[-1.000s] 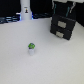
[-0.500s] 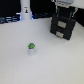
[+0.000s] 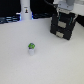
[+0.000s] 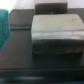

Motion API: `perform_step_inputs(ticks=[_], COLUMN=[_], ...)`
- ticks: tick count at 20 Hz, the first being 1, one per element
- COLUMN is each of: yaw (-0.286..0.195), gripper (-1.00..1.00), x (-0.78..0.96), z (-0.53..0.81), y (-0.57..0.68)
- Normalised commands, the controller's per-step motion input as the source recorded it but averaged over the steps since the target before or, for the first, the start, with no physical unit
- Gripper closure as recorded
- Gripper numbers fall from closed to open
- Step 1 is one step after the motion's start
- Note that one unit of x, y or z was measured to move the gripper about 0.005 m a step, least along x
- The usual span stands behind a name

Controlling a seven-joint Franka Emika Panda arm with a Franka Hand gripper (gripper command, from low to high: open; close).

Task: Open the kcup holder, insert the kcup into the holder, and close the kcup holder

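Note:
The kcup holder (image 3: 62, 27) is a black two-tier drawer unit with pale front handles, at the far right of the exterior view. Both drawers look shut. The kcup (image 3: 31, 48), a small white pod with a green top, stands upright on the white table near the middle, well apart from the holder. My gripper (image 3: 63, 15) hangs right above the holder's top, its fingers pale against the black box. The wrist view is blurred and shows a dark surface (image 4: 17, 55) with grey blocky shapes (image 4: 55, 35) very close. The kcup is out of the wrist view.
A white upright post (image 3: 24, 11) stands at the back on the exterior view's left, with dark and blue clutter (image 3: 10, 19) along the table's far edge. A teal patch (image 4: 3, 27) shows at the wrist view's edge.

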Motion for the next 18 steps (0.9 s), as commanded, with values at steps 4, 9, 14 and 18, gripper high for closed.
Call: perform_step_inputs(ticks=[4,9,14,18], yaw=[-0.023,-0.008,-0.024,-0.012], gripper=[-1.00,-1.00,1.00,1.00], x=[-0.40,-0.40,-0.25,0.02], z=[-0.39,-0.36,-0.12,0.00], y=[0.01,0.02,0.05,0.01])
